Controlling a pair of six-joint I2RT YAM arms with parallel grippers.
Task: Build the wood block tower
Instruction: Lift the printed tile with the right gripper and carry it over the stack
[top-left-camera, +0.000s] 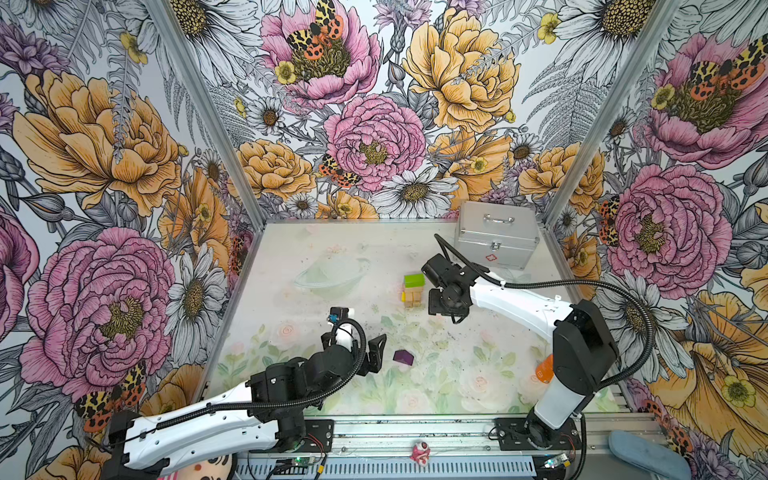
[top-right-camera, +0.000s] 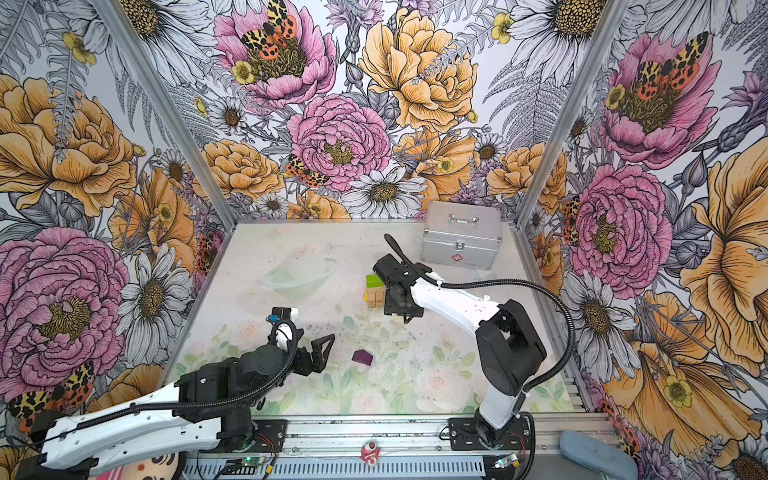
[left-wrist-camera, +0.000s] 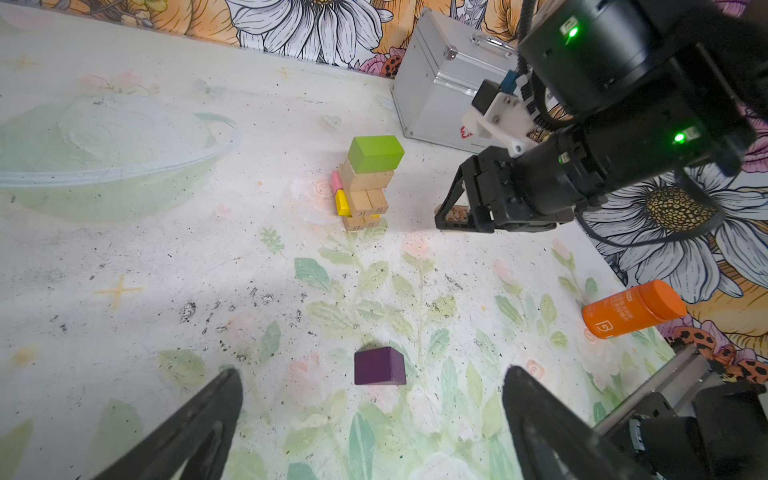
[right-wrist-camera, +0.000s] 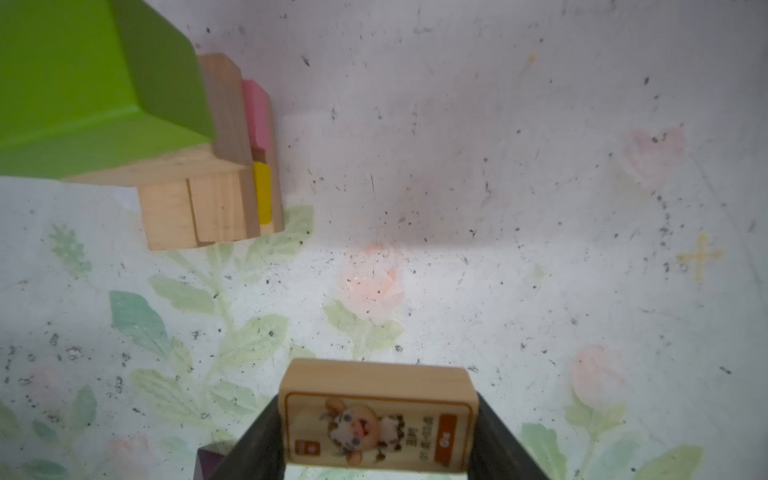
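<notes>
The tower stands mid-table: tan wood blocks with a yellow and a pink one at the side, and a lime-green block on top. My right gripper hangs just right of the tower, shut on a tan plank with a printed animal picture. A dark purple block lies alone on the mat nearer the front. My left gripper is open just left of the purple block, its fingers wide apart with nothing between them.
A silver metal case stands at the back right. An orange bottle lies by the right arm's base. A clear bowl sits left of the tower. The metal rail runs along the front.
</notes>
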